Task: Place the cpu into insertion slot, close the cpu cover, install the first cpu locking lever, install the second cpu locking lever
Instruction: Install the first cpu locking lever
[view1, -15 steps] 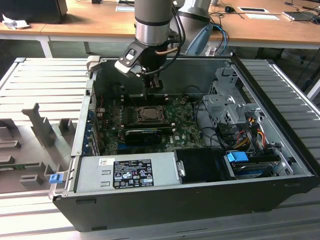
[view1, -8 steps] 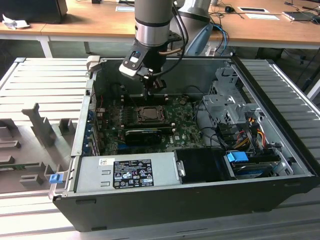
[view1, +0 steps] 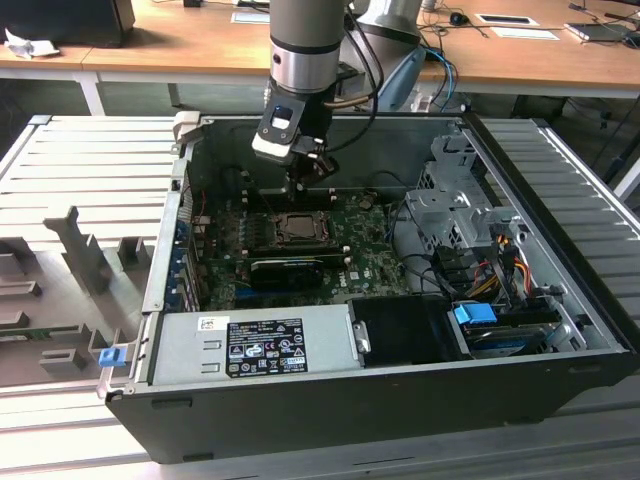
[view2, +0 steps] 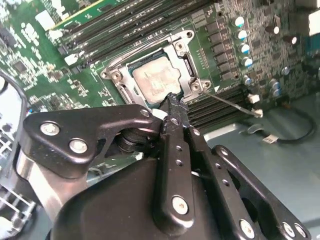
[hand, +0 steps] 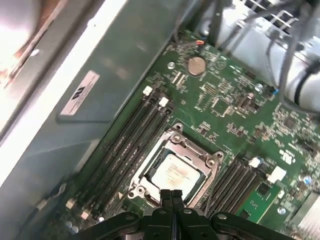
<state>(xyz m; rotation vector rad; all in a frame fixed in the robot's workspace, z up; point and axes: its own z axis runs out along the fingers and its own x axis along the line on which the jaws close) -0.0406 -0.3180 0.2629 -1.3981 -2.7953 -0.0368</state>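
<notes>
The cpu (hand: 175, 172) lies flat in the socket on the green motherboard, its pale silvery face (view2: 155, 80) showing through the square opening. The cpu cover (hand: 200, 156) lies down around it as a dark metal frame (view2: 186, 62). A thin wire locking lever (view2: 230, 103) sticks out from one corner of the socket, over the memory slots. My gripper (hand: 172, 196) hangs just above the socket's edge with its fingertips pressed together and nothing between them (view2: 172, 102). In the exterior view the gripper (view1: 300, 188) stands over the far side of the cpu (view1: 297, 228).
The motherboard sits deep inside an open computer case (view1: 180, 300), its walls rising on all sides. Memory slots (hand: 130, 145) flank the socket. A power supply (view1: 250, 345) lies at the front; drive cages and cables (view1: 480, 270) are at the exterior view's right.
</notes>
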